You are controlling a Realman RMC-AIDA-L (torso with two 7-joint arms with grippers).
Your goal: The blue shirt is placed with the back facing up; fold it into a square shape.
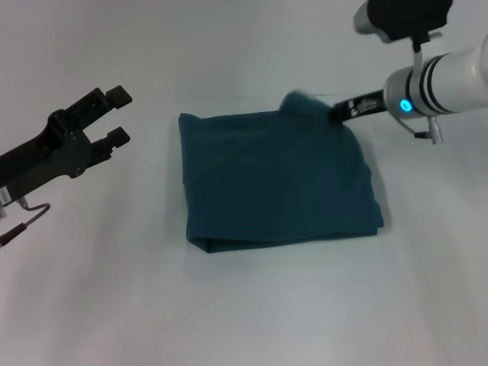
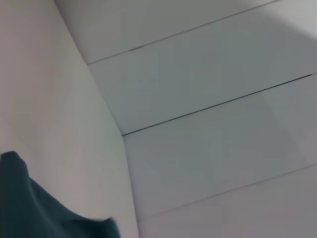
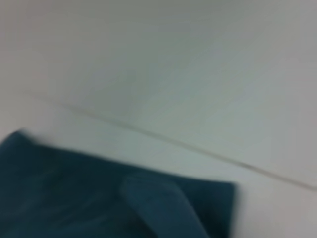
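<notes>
Head view: the left gripper point(image 1: 120, 116) hangs above the white table point(image 1: 252, 313) on the robot's left, its two black fingers point(image 1: 118, 95) spread apart with nothing between them, well clear of the cloth. At centre lies the blue shirt point(image 1: 274, 179), folded into a rough square of dark teal, plain side up, with layered edges showing along its near side and a rounded fold at its near left corner. On the right, the right gripper point(image 1: 337, 111) reaches in from the white arm, whose wrist shows a lit blue ring, and meets the shirt's far right corner, where a small flap of fabric is lifted and blurred; whether its fingers are apart or closed on the cloth cannot be told. The left wrist view catches one dark edge of the shirt against pale wall panels; the right wrist view shows the shirt with a raised fold on top.
</notes>
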